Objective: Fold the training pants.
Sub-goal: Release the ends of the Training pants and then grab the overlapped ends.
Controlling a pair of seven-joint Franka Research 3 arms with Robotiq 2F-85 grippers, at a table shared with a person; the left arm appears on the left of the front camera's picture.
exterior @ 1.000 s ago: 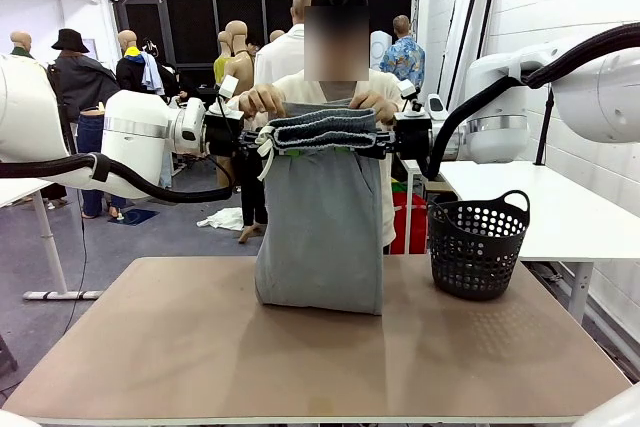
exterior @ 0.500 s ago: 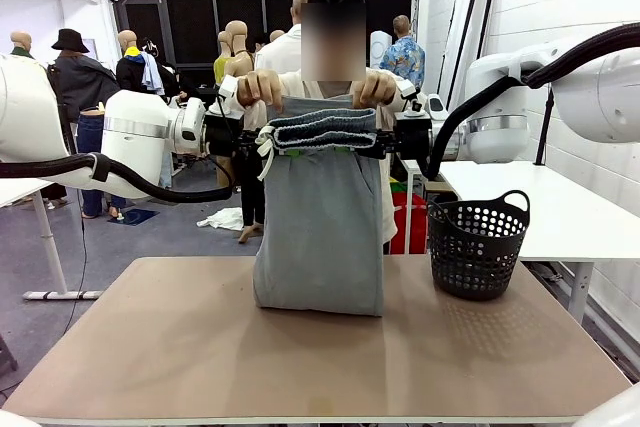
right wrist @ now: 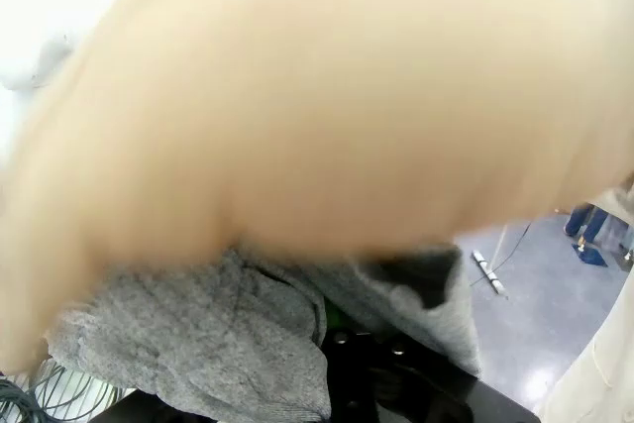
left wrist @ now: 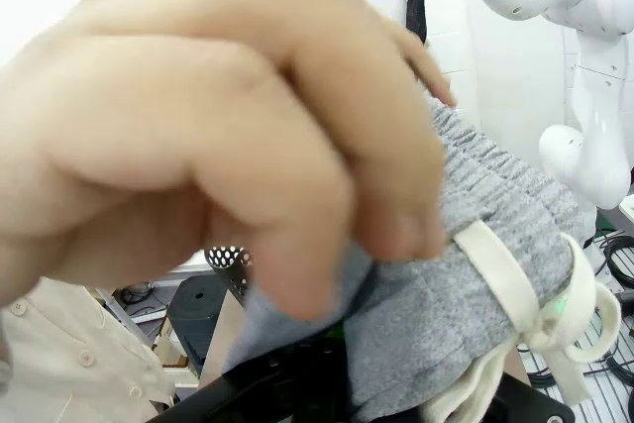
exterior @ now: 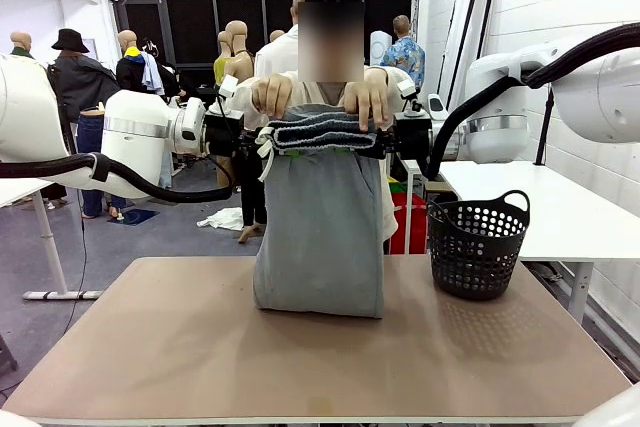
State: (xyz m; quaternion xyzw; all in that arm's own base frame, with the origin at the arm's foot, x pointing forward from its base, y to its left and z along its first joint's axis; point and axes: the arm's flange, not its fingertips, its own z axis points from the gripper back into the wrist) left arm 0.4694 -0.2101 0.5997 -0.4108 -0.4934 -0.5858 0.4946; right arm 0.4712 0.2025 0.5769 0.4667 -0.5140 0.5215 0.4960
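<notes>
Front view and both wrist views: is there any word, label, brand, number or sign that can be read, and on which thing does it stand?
No readable text in any view.
Light grey jersey training pants with white drawstring: no print or label to see.
Black perforated plastic basket: no label to see.
Background of the front view: any signs are too small to read.

1. The white left robot arm reaches in level at chest height. Its black claw is clamped on the light grey jersey training pants.
2. The white right robot arm mirrors it, and its black claw grips the same way.
3. The person's hands lie fingers-down between the claws, one beside the left, the other beside the right.
</notes>
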